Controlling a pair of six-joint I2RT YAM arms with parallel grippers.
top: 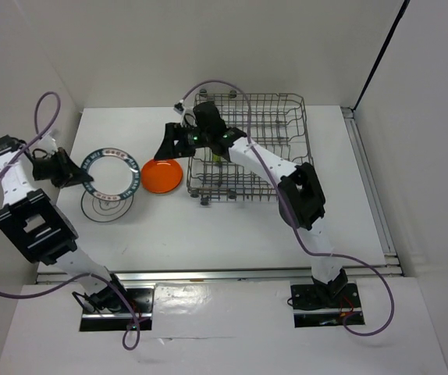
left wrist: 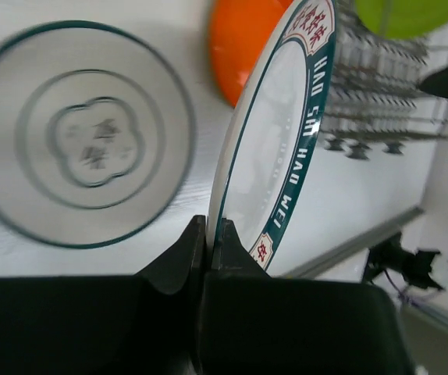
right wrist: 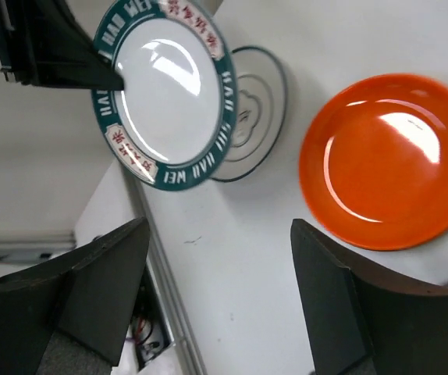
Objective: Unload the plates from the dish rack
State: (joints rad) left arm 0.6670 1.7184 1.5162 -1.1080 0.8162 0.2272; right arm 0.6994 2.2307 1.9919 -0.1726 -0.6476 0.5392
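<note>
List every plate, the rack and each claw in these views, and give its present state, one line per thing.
lettered plate: held tilted on edge, above the table.
left claw: shut on the lettered plate's rim.
white ringed plate: lying flat on the table.
orange plate: lying flat on the table.
lime green plate: in the dish rack.
dish rack: standing on the table.
right claw: open, empty.

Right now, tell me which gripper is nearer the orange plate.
Right. The right gripper hovers open by the orange plate; the left gripper, further left, grips the lettered plate.
</note>
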